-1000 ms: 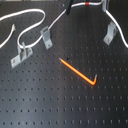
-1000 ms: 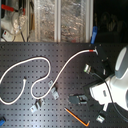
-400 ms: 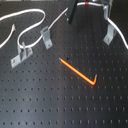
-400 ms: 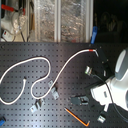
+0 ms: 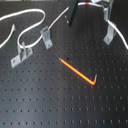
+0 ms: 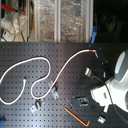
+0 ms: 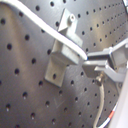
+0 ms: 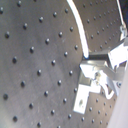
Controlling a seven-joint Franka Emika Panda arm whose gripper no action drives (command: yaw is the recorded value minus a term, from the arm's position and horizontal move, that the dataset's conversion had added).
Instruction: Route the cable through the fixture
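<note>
The white cable point(image 6: 47, 62) loops across the black pegboard from the second exterior view's left to its red tape band point(image 6: 91, 51). It also shows in the first exterior view point(image 5: 30, 25). My gripper point(image 6: 96, 60) is shut on the cable close to the red band. In the first wrist view the cable point(image 7: 45, 24) runs across the pegboard into my gripper point(image 7: 88, 64). In the second wrist view the cable point(image 8: 80, 27) enters my gripper point(image 8: 91, 63) next to a fixture point(image 8: 84, 94). In the first exterior view my gripper point(image 5: 74, 14) is at the top edge.
Two grey fixtures point(image 5: 46, 36) point(image 5: 20, 55) stand near the cable's loops and a third point(image 5: 107, 34) stands to the first exterior view's right. An orange rod with a bent end point(image 5: 77, 71) lies mid-board. The white arm point(image 6: 117, 82) fills the second exterior view's right. Shelves point(image 6: 60, 20) stand behind the board.
My gripper and the red-banded cable end have shifted slightly down in the second exterior view. The fixtures, rod and the rest of the cable have not moved.
</note>
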